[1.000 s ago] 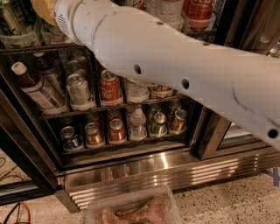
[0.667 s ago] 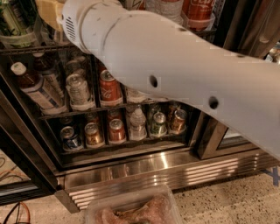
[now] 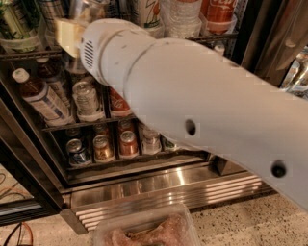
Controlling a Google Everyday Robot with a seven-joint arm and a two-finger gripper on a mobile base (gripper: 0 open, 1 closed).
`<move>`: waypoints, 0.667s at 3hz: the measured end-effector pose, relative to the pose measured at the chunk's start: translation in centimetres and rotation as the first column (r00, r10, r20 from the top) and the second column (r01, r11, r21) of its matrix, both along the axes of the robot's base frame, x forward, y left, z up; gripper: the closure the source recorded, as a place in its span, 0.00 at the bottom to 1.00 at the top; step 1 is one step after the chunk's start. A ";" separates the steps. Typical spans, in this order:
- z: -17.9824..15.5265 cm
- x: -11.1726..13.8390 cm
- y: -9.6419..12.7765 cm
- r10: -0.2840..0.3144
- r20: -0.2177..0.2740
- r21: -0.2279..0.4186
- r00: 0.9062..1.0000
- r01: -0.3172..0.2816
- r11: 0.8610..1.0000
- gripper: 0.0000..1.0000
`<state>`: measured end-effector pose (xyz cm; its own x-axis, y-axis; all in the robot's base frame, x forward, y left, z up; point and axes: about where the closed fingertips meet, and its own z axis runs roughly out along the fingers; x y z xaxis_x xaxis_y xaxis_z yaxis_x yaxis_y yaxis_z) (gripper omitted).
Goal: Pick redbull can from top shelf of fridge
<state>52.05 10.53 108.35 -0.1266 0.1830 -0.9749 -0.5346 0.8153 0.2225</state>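
My white arm (image 3: 202,105) crosses the view from the lower right to the upper left. My gripper (image 3: 65,31), a pale yellowish end piece, is at the top shelf (image 3: 29,54) of the fridge (image 3: 168,194), by the clear cup-like holders (image 3: 17,43). A shiny silver can (image 3: 89,8) is held in my gripper at the arm's end; I cannot tell whether it is the redbull can. A striped can (image 3: 50,7) is to its left and a white can with a green-red logo (image 3: 147,12) to its right.
The lower racks hold bottles (image 3: 41,98) and short cans (image 3: 103,148). A red drink (image 3: 219,12) stands at the top right. The fridge's black frame (image 3: 29,158) is on the left. A clear plastic container (image 3: 144,230) lies on the speckled floor in front.
The arm has come lower and closer to the camera and covers more of the middle racks. Its end has shifted slightly down at the top shelf.
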 end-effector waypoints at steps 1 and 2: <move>0.4 -1.5 -0.4 -0.025 -0.031 0.058 0.999 0.027 0.998 1.00; -1.3 -4.9 -1.3 -0.094 -0.139 0.189 0.986 0.120 0.975 1.00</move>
<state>47.17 9.25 107.02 -0.2174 0.3885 -0.8954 -0.4032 0.7997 0.4449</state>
